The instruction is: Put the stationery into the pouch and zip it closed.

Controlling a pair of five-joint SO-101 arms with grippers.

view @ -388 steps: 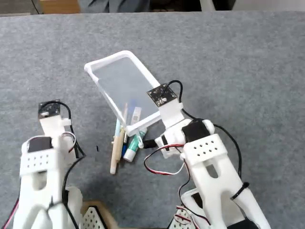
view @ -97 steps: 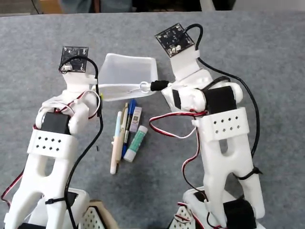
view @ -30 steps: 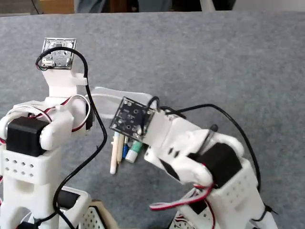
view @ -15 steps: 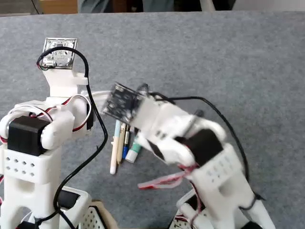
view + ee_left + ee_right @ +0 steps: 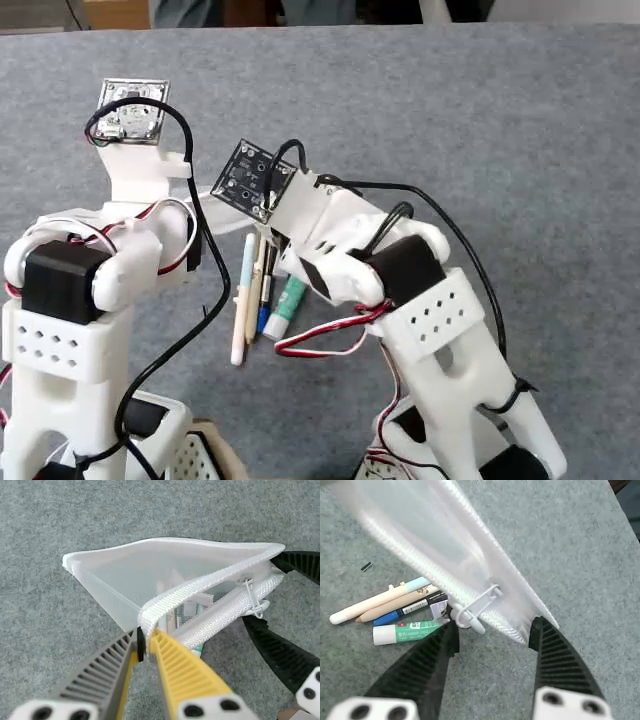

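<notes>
Stationery [image 5: 247, 292], pens, a pencil and a green glue stick, lies on the grey bench [image 5: 500, 120] just beneath the translucent white pouch [image 5: 150, 575], long axes pointing at it. We see the left arm's fingers [image 5: 175, 665] clamped on one zipper end. The right arm's fingers [image 5: 427, 665], spread wide astride the other end, are nearer.
</notes>
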